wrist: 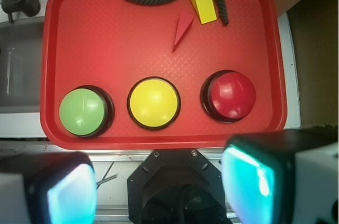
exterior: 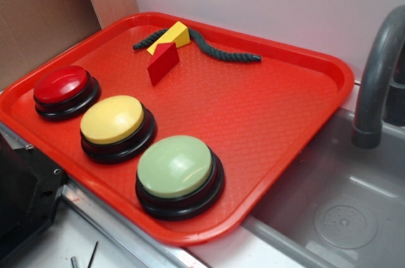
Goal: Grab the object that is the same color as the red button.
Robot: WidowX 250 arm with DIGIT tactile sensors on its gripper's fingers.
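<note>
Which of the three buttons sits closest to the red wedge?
The yellow button, the middle one of the row. The red button and green button lie farther from the red wedge.

Tray (exterior: 304, 122) on worktop, sink (exterior: 342, 217) beside it w/ faucet (exterior: 376, 78) at sink's back. Three buttons in row along tray's near edge, exterior view: first button (exterior: 62, 89) left, second button (exterior: 114, 122) mid, third button (exterior: 177, 170) right. Far side: wedge (exterior: 163, 62) touching block (exterior: 172, 35), block lying on rope (exterior: 215, 49). Wedge well apart from buttons.
</note>
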